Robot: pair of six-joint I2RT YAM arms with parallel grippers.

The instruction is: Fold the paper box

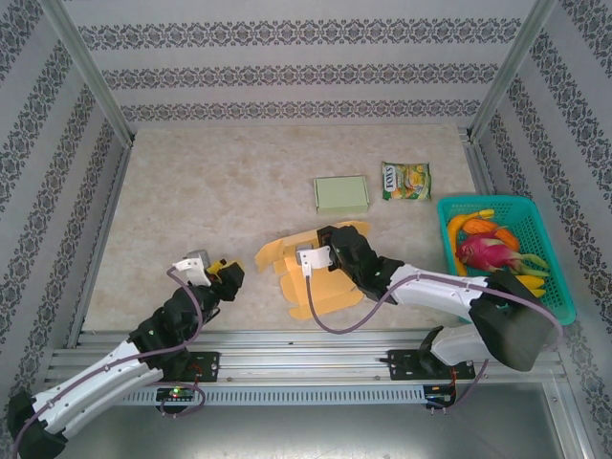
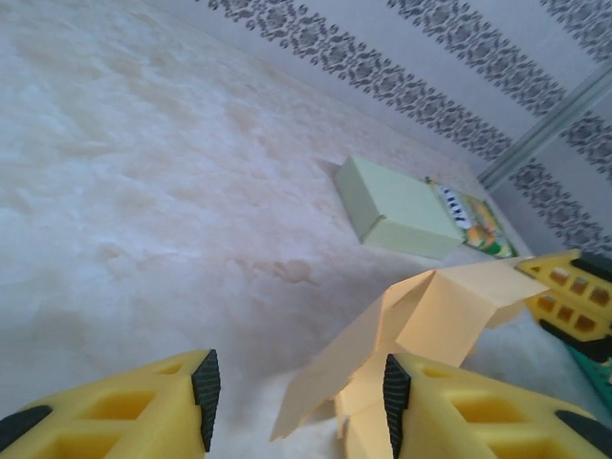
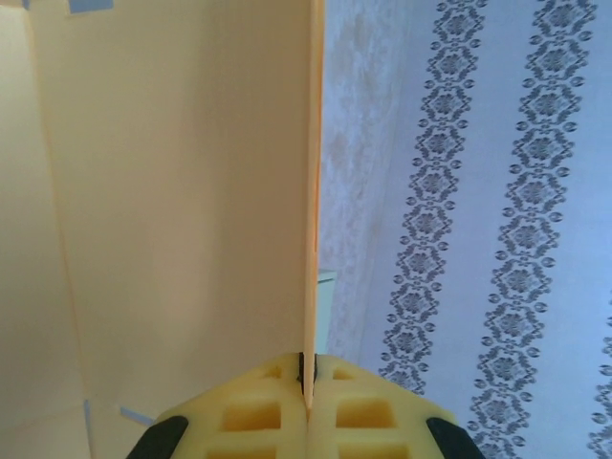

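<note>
Top view: pale-orange flat paper box [image 1: 277, 258] near the table's [image 1: 191, 191] front edge; light-green cardboard box [image 1: 341, 194] behind it, teal plastic basket [image 1: 483, 200] at the right edge.
Left wrist view: left gripper [image 2: 299, 397] low over the table, fingers half apart, gripping nothing.
Right wrist view: right gripper [image 3: 308, 382] pinching an upright box panel.

The top external camera looks steeply down from high behind the table's [image 1: 191, 191] near edge, far enough back to show the paper box [image 1: 306, 273] whole. The left wrist camera sits low, left of the box, looking across it. The right wrist camera is hard against one box panel. All three share the box.
</note>
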